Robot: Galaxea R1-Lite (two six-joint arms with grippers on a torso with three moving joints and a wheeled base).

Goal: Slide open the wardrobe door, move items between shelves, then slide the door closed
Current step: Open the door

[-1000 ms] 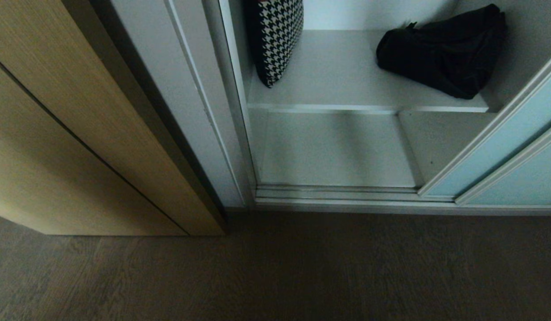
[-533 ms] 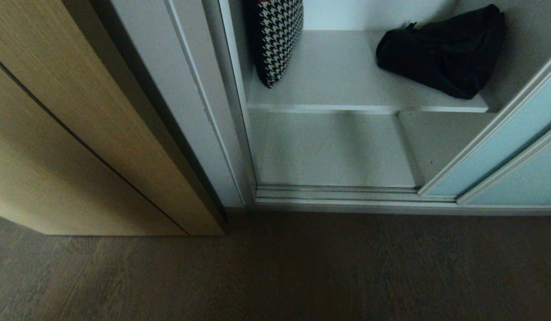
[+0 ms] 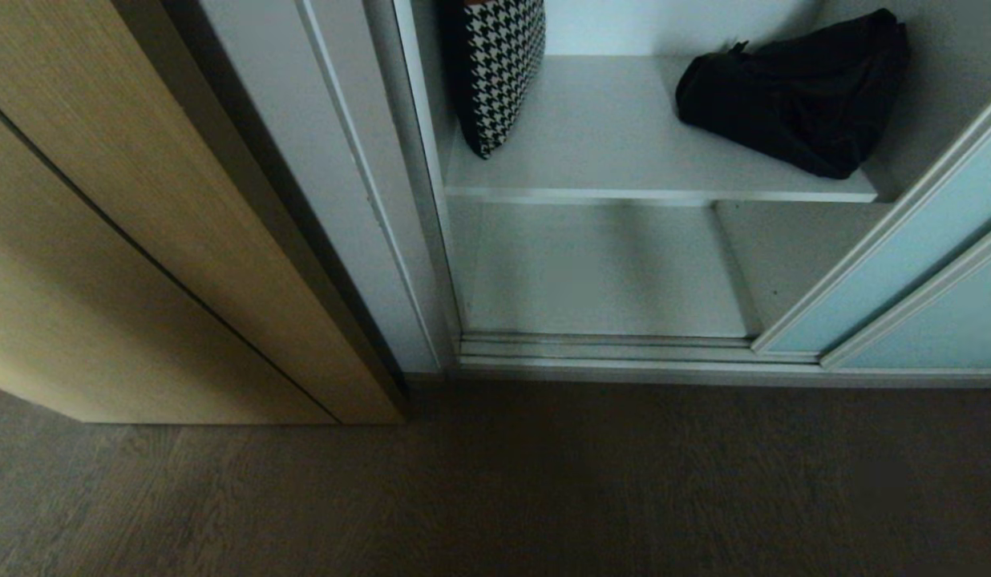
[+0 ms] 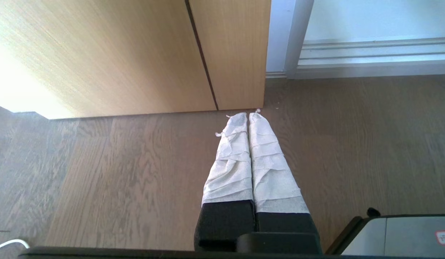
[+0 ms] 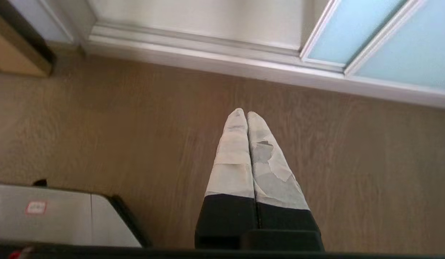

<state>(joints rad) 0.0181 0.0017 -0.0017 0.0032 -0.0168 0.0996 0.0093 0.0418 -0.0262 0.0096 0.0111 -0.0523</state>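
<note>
The sliding wardrobe door (image 3: 904, 256), pale blue-green glass in a silver frame, stands slid to the right and leaves the wardrobe open. A lumpy black bag (image 3: 792, 104) lies at the right end of the upper white shelf (image 3: 608, 136). The lower shelf (image 3: 600, 272) beneath it is bare. Neither arm shows in the head view. My left gripper (image 4: 248, 115) hangs shut and empty over the wood floor near the tan panel. My right gripper (image 5: 246, 112) is also shut and empty above the floor, short of the door (image 5: 348, 28) and its track.
A black-and-white houndstooth cushion (image 3: 499, 64) leans at the left end of the upper shelf. A tan wood-grain panel (image 3: 143, 240) fills the left. The silver floor track (image 3: 624, 349) runs along the wardrobe's foot. A second blue panel (image 3: 944, 328) sits in front of the door. My grey base (image 5: 57, 216) is close by.
</note>
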